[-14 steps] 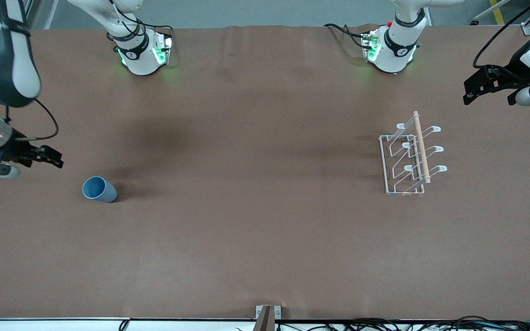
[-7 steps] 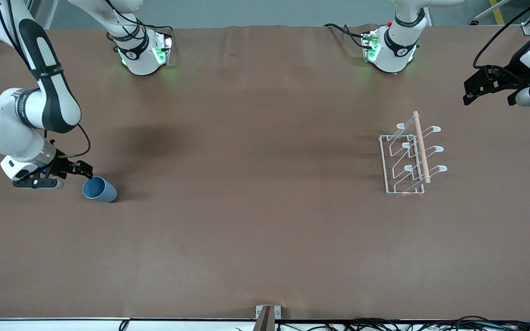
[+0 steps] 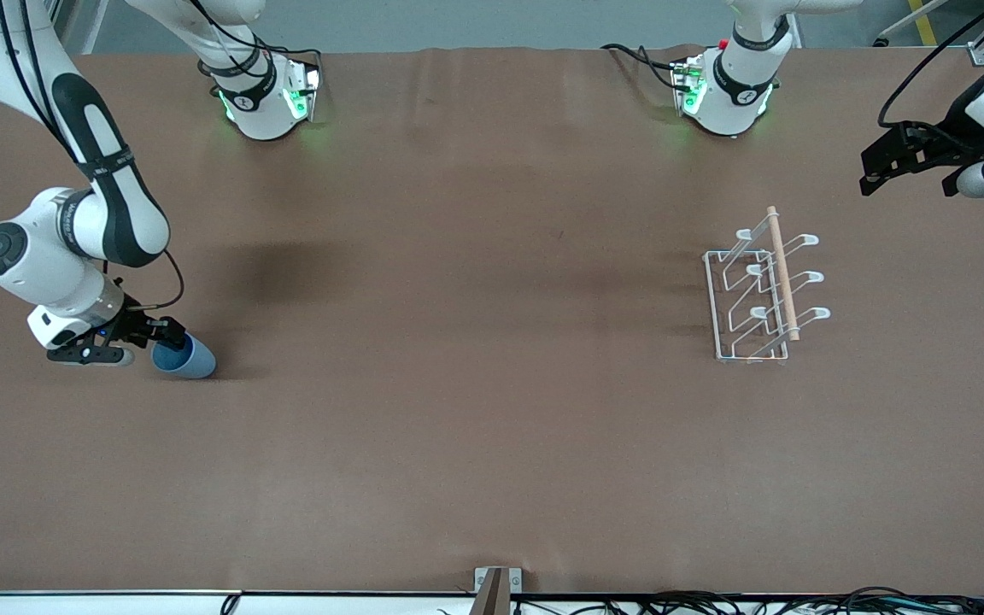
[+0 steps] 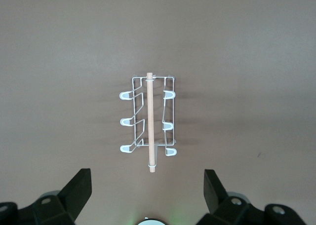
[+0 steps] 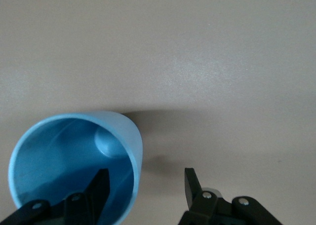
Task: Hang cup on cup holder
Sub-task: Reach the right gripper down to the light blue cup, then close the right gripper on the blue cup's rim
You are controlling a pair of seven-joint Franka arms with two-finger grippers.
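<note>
The light-blue cup (image 3: pixel 187 357) lies on its side near the right arm's end of the table, its mouth facing my right gripper (image 3: pixel 165 334). In the right wrist view the cup (image 5: pixel 74 166) fills one corner. My right gripper (image 5: pixel 144 185) is open, with one finger (image 5: pixel 98 190) inside the cup's mouth and the other finger (image 5: pixel 191 185) outside its rim. The white wire cup holder (image 3: pixel 761 290) with its wooden rod stands toward the left arm's end. My left gripper (image 3: pixel 889 162) waits open in the air past the holder, which shows in its wrist view (image 4: pixel 148 121).
The brown table cloth (image 3: pixel 475 384) covers the whole table. Both arm bases (image 3: pixel 266 94) stand along the table edge farthest from the front camera. A small metal bracket (image 3: pixel 496 585) sits at the nearest edge.
My right arm has swung in and come down to the cup; its open fingers now straddle the cup's rim. The cup, the holder and the left arm have not moved.
</note>
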